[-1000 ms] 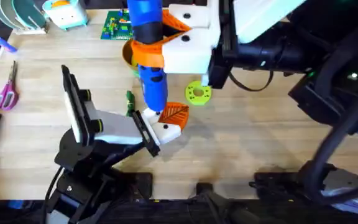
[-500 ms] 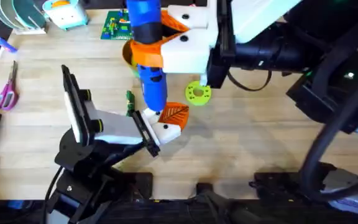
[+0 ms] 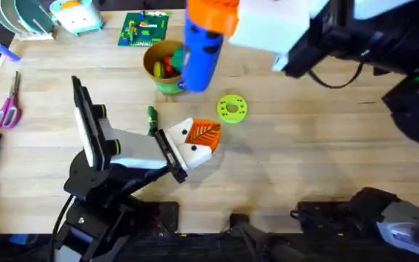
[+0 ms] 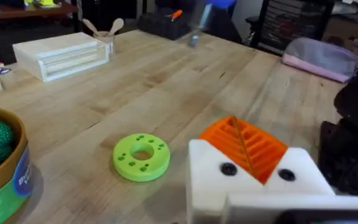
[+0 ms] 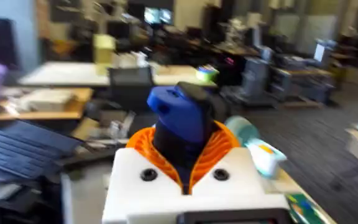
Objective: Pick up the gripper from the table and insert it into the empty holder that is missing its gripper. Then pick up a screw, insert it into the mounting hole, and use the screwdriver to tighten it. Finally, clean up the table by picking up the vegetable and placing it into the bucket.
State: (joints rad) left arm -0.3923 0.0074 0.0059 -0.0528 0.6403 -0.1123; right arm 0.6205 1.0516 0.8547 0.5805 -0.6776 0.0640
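Overhead, the blue screwdriver (image 3: 201, 52) hung above the yellow bucket (image 3: 160, 67), pinched in the right gripper (image 3: 217, 18). Nearer, the orange gripper (image 3: 204, 133) sat seated in the white holder (image 3: 198, 151) on the left gripper (image 3: 195, 143), pressed together, beside a green disc (image 3: 231, 108) on the bench (image 3: 304, 145).
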